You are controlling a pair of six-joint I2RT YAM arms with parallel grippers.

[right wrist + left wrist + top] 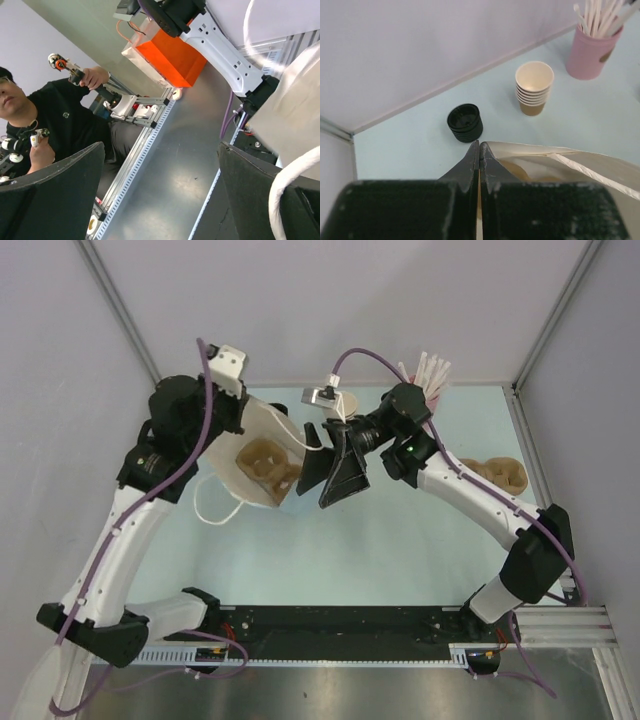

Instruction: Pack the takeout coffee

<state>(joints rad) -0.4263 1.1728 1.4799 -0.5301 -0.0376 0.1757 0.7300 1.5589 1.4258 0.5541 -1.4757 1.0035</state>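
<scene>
At the left, the left gripper (479, 146) is pinched tight on the rim of a white paper bag (570, 162), which hangs open above the pale blue surface (400, 530) with a brown pulp carrier (266, 466) inside it. Just right of the bag, the right gripper (322, 482) hangs with its jaws spread wide and nothing between them. Behind the bag stand a stack of black lids (465, 122), a stack of lidless brown cups (534, 88) and a pink cup (590, 54) of white sticks, while the takeout coffee cannot be made out in any view.

White arms (118, 550), black joints (180, 415) — purple cables (207, 380)
</scene>
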